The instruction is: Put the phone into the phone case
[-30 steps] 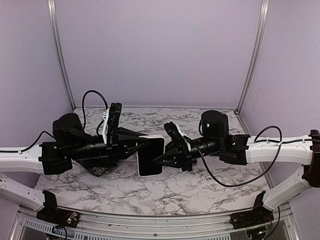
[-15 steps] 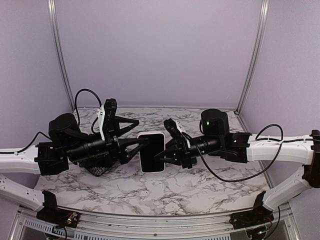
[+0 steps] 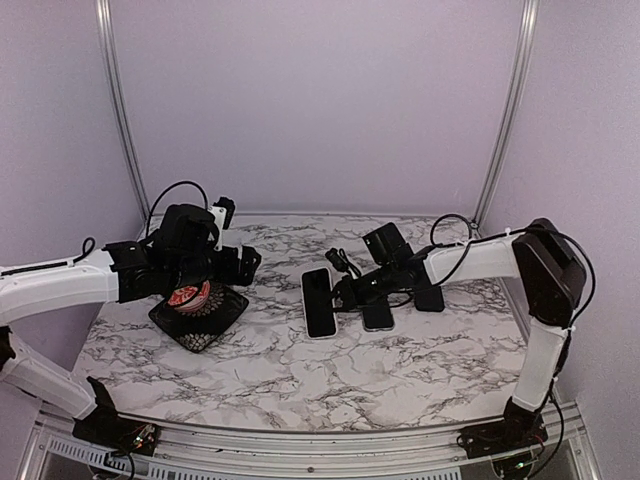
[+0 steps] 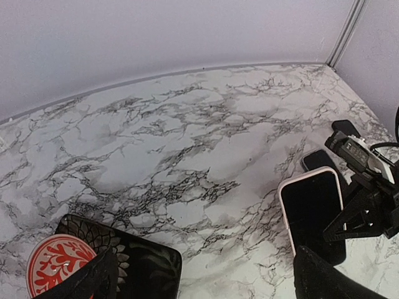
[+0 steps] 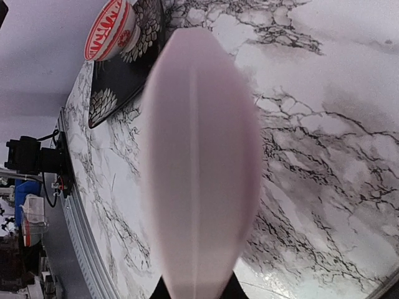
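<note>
The phone (image 3: 319,300) shows a black screen inside the pale pink phone case (image 4: 285,202) and lies low at the table's middle. My right gripper (image 3: 346,292) is shut on the case's right long edge. In the right wrist view that edge (image 5: 199,168) fills the frame as a blurred pink band between the dark fingers of the gripper (image 5: 196,291). My left gripper (image 3: 240,265) is open and holds nothing. It hangs well left of the phone, above the black tray. Both of its fingertips (image 4: 93,281) show at the bottom corners of the left wrist view.
A black patterned tray (image 3: 225,310) with a red and white bowl (image 3: 188,297) sits at the left under my left arm. A second dark flat slab (image 3: 378,318) lies just right of the phone, below my right gripper. Purple walls enclose the marble table (image 3: 300,380).
My left gripper opened, let go of the phone and pulled back left over the tray. My right gripper carried the cased phone down toward the table.
</note>
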`<control>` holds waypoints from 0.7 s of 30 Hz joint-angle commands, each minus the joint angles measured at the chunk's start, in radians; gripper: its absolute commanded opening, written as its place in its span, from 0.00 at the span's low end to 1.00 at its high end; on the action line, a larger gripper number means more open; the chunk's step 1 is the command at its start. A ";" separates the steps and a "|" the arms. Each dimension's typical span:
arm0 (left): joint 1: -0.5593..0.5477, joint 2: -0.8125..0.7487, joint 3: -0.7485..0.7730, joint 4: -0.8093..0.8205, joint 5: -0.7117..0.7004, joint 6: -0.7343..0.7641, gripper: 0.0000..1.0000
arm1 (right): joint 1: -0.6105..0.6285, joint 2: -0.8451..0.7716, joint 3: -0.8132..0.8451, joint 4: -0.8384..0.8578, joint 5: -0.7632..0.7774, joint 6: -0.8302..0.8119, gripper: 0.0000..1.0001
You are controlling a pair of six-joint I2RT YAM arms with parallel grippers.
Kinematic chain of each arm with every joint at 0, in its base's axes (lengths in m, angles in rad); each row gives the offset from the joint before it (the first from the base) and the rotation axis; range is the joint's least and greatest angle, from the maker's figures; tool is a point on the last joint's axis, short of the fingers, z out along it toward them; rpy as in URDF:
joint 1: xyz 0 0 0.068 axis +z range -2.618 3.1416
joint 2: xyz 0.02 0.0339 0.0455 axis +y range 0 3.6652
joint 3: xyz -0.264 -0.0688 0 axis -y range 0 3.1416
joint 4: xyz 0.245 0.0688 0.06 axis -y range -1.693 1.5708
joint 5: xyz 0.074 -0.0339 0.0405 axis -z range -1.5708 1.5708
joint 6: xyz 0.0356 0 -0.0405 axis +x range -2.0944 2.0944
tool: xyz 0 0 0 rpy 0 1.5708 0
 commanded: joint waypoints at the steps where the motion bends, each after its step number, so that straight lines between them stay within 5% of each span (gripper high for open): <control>1: 0.007 0.016 -0.014 -0.073 0.032 -0.059 0.99 | -0.006 0.086 0.132 -0.022 -0.141 0.069 0.00; 6: 0.011 -0.008 -0.037 -0.065 0.035 -0.061 0.99 | -0.042 0.177 0.135 0.036 -0.197 0.114 0.01; 15: 0.018 -0.018 -0.052 -0.063 0.021 -0.062 0.99 | -0.070 0.209 0.161 -0.116 -0.005 0.030 0.33; 21: 0.034 -0.026 -0.055 -0.063 0.017 -0.051 0.99 | -0.069 0.126 0.205 -0.261 0.147 -0.041 0.43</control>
